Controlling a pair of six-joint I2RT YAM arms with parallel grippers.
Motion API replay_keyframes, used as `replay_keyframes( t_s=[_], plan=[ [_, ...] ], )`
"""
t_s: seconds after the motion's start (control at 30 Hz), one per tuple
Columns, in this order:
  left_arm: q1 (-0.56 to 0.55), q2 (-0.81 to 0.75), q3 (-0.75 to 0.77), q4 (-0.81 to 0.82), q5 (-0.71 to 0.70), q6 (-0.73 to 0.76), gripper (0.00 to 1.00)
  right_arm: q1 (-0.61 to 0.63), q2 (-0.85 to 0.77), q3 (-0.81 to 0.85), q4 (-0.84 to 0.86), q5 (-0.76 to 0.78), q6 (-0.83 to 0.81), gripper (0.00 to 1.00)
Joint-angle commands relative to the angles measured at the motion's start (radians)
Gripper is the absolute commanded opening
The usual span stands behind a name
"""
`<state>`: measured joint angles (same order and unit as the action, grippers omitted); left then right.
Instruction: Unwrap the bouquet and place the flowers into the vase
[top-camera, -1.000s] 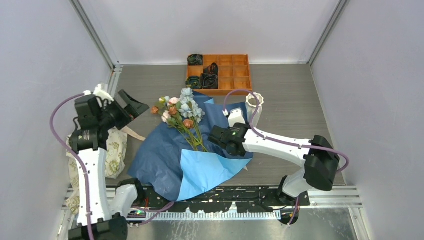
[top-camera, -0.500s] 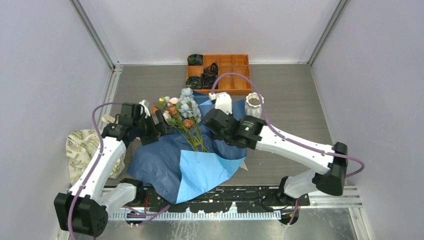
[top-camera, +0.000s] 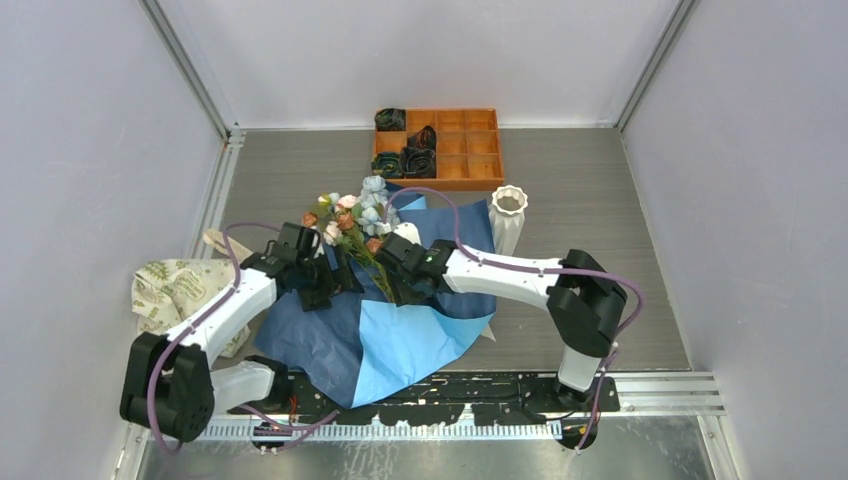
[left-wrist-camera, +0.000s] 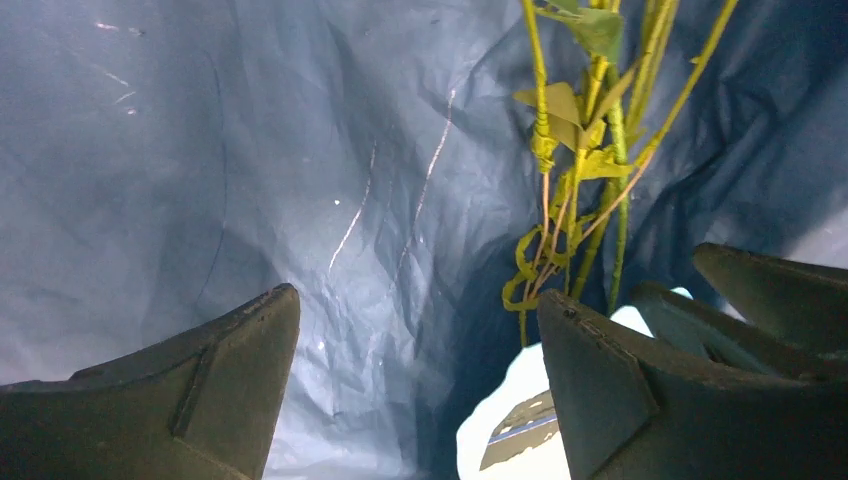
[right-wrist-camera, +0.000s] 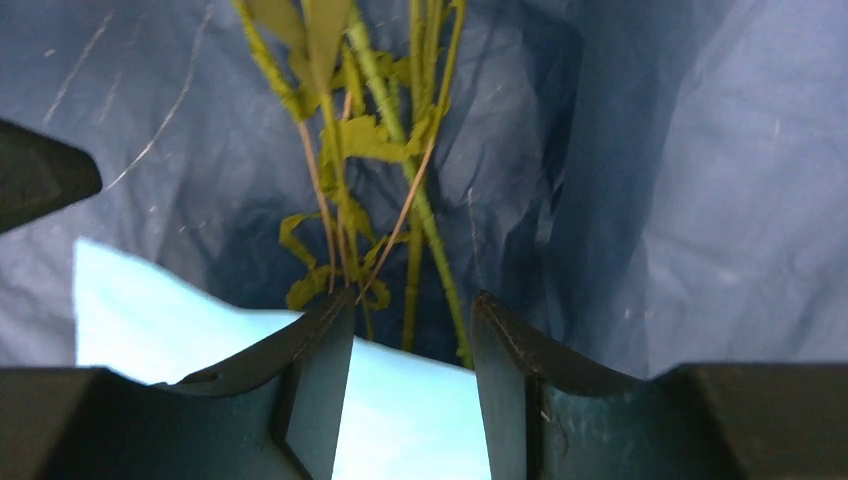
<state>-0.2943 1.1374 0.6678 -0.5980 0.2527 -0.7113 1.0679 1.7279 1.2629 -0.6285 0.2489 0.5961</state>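
The bouquet lies unwrapped: the flowers (top-camera: 352, 222) rest on the spread blue wrapping paper (top-camera: 330, 335), blooms toward the far side and green stems (left-wrist-camera: 570, 190) pointing toward me. My left gripper (top-camera: 330, 287) hangs low over the paper just left of the stem ends, its jaws wide open and empty (left-wrist-camera: 418, 300). My right gripper (top-camera: 396, 280) comes in from the right, open, with the stem ends (right-wrist-camera: 415, 240) just beyond its fingertips (right-wrist-camera: 412, 300) and nothing between them. The white ribbed vase (top-camera: 508, 216) stands upright at the paper's right edge.
An orange compartment tray (top-camera: 470, 160) with dark rolled items sits at the back. A cream floral-print cloth bag (top-camera: 170, 292) lies at the left by my left arm. Grey walls close in both sides.
Both arms have swung in over the paper toward the stem ends, the left from the far left, the right from beside the vase. The right jaws have opened a little wider.
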Motion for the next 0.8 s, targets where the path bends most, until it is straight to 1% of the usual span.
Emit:
replay_keyframes(
  t_s=[0.0, 0.13, 0.37, 0.57, 0.77],
  plan=[
    [-0.018, 0.062, -0.023, 0.149, -0.033, -0.043, 0.88, -0.047, 0.044, -0.003, 0.068, -0.046, -0.002, 0.52],
    [-0.021, 0.122, -0.034, 0.215, -0.071, -0.081, 0.88, -0.073, 0.099, 0.005, 0.088, -0.075, -0.002, 0.52],
    [-0.021, 0.262, 0.015, 0.258, -0.108, -0.068, 0.88, -0.110, 0.200, 0.079, 0.073, -0.100, -0.013, 0.51],
    [-0.019, 0.388, 0.052, 0.301, -0.123, -0.061, 0.88, -0.159, 0.286, 0.150, 0.049, -0.128, -0.031, 0.43],
    [0.010, 0.498, 0.137, 0.311, -0.127, -0.036, 0.88, -0.222, 0.385, 0.288, -0.001, -0.132, -0.092, 0.41]
  ],
)
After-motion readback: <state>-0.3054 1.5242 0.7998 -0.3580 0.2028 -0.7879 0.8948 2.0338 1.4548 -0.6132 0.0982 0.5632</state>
